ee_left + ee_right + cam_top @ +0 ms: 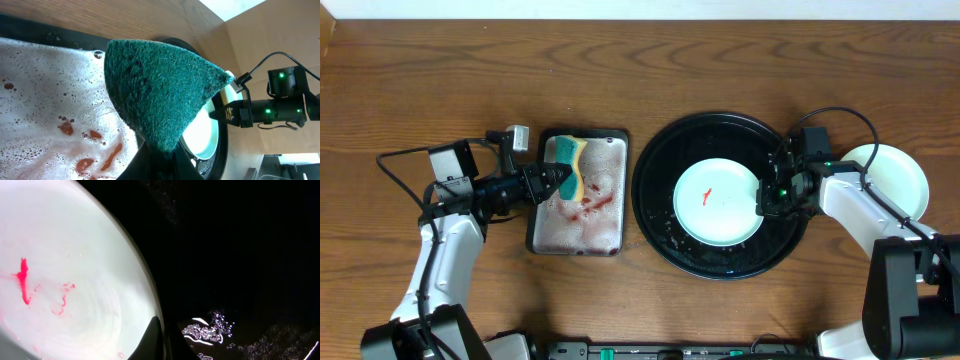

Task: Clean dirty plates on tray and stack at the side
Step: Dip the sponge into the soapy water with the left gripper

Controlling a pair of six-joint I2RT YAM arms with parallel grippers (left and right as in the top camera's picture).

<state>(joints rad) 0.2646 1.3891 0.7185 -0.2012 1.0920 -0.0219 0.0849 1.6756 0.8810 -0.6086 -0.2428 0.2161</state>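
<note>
A pale mint-green plate (718, 202) with a small red sauce smear lies in the round black tray (660, 215). My right gripper (763, 197) is shut on its right rim; in the right wrist view a dark finger (151, 341) lies over the plate (65, 280) at its edge, above the wet black tray (240, 255). My left gripper (552, 180) is shut on a teal and yellow sponge (567, 165) over the grey metal tray. The sponge (160, 90) stands in the middle of the left wrist view, pinched at its lower tip by that gripper (165, 150). Another pale plate (895, 180) sits on the table to the right of the black tray.
The rectangular grey metal tray (605, 235) left of the black tray holds foamy water with red streaks (90, 150). Bare wooden table lies behind both trays and at the far left. The right arm's cable loops above the right-hand plate.
</note>
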